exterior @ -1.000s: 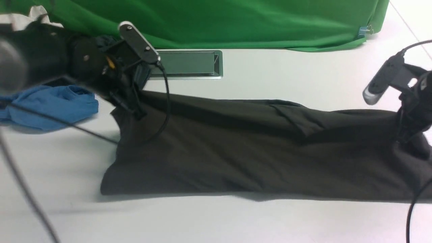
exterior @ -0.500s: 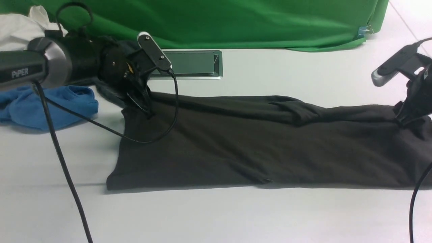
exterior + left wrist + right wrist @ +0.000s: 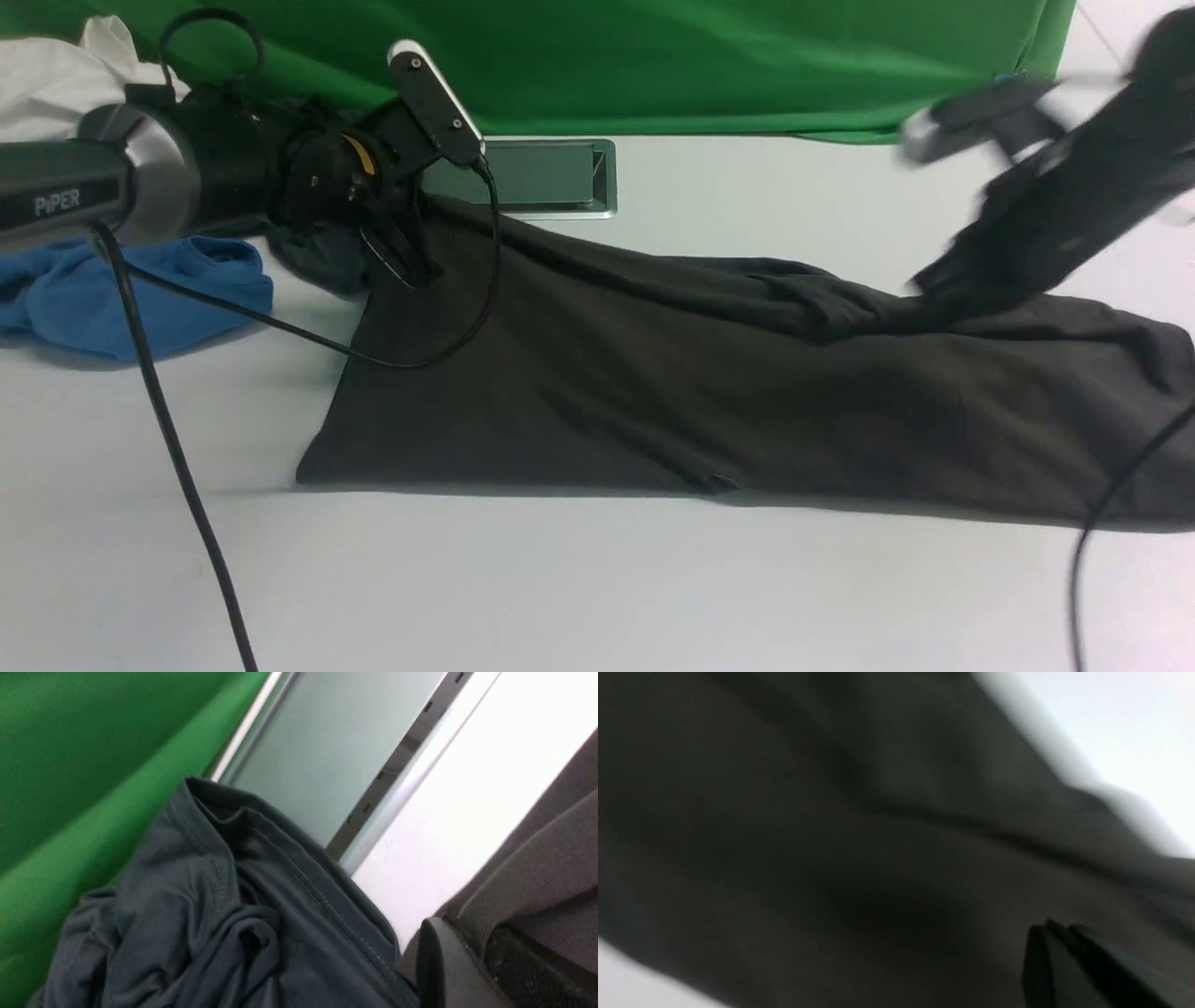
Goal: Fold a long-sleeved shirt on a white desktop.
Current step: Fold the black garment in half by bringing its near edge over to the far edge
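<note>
L pincer (image 3: 411,269) grips shirt (image 3: 653,392) corner; R pincer (image 3: 1052,933) closed.

The right arm (image 3: 1055,196) is just a dark smear at the far right, so you cannot tell if the right fingers (image 3: 1041,966), pressed together, pinch any of the long-sleeved shirt (image 3: 653,392). The whole right wrist view is fuzzy too. The shirt runs off the right edge. The left fingers (image 3: 439,970) are dark against the dark shirt and cut off in the left wrist view, so their tips are hard to make out. The blue cloth (image 3: 140,289) and white cloth (image 3: 47,75) at the far left are cut off as well.
</note>
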{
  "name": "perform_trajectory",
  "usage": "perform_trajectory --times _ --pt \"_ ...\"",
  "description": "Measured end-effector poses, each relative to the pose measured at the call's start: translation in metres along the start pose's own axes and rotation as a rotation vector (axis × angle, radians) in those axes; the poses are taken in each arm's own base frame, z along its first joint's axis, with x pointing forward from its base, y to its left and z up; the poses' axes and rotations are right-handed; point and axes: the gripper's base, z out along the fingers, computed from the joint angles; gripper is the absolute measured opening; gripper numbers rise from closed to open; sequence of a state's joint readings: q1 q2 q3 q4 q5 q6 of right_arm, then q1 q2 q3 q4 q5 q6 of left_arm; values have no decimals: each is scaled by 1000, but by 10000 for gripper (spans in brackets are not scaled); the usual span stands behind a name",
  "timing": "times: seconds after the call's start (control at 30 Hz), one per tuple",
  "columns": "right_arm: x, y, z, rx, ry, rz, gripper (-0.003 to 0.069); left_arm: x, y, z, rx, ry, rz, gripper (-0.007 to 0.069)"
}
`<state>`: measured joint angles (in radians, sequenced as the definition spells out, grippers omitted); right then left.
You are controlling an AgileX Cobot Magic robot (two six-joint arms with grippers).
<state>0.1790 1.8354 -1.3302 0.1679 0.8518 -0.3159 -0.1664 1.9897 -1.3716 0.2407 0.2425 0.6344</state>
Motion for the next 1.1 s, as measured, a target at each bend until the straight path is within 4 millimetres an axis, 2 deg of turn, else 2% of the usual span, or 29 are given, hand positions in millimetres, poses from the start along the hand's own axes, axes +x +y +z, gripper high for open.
perform_trajectory --times 0.13,0.2,0.23,0.3,0.47,0.6,0.73,0.77,0.9,0.97,1.0,1.1 --pt "-1 13 35 -37 55 -25 34 2 -1 0 11 16 -1 126" --pt "-2 12 49 -41 53 -16 34 2 -1 0 12 16 -5 163" --pt "-2 12 49 -39 48 -17 34 2 -1 0 12 16 -5 163" --pt "-5 10 63 -29 24 -9 34 3 0 0 10 18 -10 220" --pt "-12 8 69 -24 -48 23 34 4 1 1 10 21 -12 328" --pt "-13 9 69 -32 -53 36 34 5 0 -3 29 36 -42 350" --pt "-16 10 66 -46 -38 39 34 0 5 -18 46 31 -140 277" --pt "-20 10 64 -42 -63 41 35 -5 9 -32 54 16 -219 190" --pt "-29 6 66 -18 -130 32 38 -14 14 -60 98 -13 -346 42" --pt "-34 3 74 -8 -144 32 37 -19 18 -82 119 -38 -390 20" --pt "-34 2 75 -7 -146 32 37 -19 18 -84 118 -42 -394 20" --pt "-46 -7 88 23 -213 45 37 -25 16 -117 120 -98 -427 19"
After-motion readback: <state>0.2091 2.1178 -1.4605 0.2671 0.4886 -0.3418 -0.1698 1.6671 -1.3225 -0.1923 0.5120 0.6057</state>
